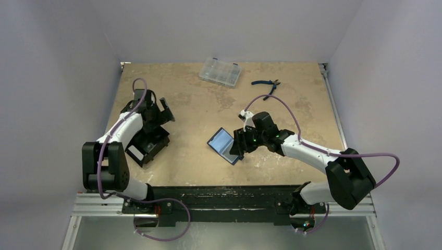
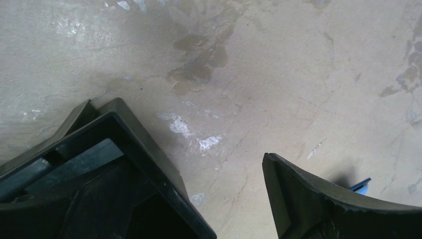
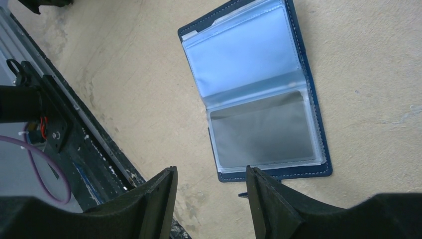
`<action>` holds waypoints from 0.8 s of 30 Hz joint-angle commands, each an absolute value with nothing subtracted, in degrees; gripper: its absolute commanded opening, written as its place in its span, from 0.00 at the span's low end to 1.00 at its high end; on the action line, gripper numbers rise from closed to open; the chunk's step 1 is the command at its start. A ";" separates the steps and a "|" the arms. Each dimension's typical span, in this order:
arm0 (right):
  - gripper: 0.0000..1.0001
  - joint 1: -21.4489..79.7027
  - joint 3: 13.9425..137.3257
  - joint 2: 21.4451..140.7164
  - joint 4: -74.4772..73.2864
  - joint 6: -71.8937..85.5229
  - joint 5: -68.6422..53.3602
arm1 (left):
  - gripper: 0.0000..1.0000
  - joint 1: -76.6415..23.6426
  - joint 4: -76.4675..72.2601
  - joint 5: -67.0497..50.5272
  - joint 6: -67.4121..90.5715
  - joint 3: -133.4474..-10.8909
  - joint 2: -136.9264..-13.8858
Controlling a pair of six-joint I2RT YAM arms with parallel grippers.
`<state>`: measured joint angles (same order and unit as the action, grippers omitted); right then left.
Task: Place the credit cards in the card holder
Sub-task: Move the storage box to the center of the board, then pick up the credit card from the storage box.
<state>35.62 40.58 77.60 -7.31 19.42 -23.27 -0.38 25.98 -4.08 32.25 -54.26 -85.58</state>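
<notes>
The card holder (image 3: pixel 256 92) lies spread open on the table (image 1: pixel 198 104), clear sleeves facing up so the pockets can be reached. A grey credit card (image 3: pixel 263 134) seems to be seated in the sleeve nearest my right gripper (image 3: pixel 211 199). That gripper hovers just beside the holder's near edge, jaws half apart and empty, placed, I judge, to steady the cover. Well to the left of the holder, my left gripper (image 1: pixel 162 115) hangs spread wide, holding nothing, above the black box (image 1: pixel 148 148), probably to fetch another card. Whether one lies in there I cannot tell.
</notes>
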 commanded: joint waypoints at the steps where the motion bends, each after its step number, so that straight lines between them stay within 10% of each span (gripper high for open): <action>1: 0.61 35.73 41.08 75.46 -7.54 18.40 -22.88 | 0.97 -0.09 33.94 -3.38 28.41 -59.27 -78.01; 10: 0.61 35.70 40.86 74.52 -5.11 18.37 -27.83 | 1.00 1.96 60.34 24.85 36.43 -63.75 -68.15; 24: 0.62 36.16 38.23 73.04 -2.19 20.10 -33.88 | 0.97 9.42 58.05 21.72 43.62 -53.12 -75.15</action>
<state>35.64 38.46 74.78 -4.73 19.88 -31.33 8.99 59.13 21.87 40.58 -54.52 -71.11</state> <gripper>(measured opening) 0.616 0.981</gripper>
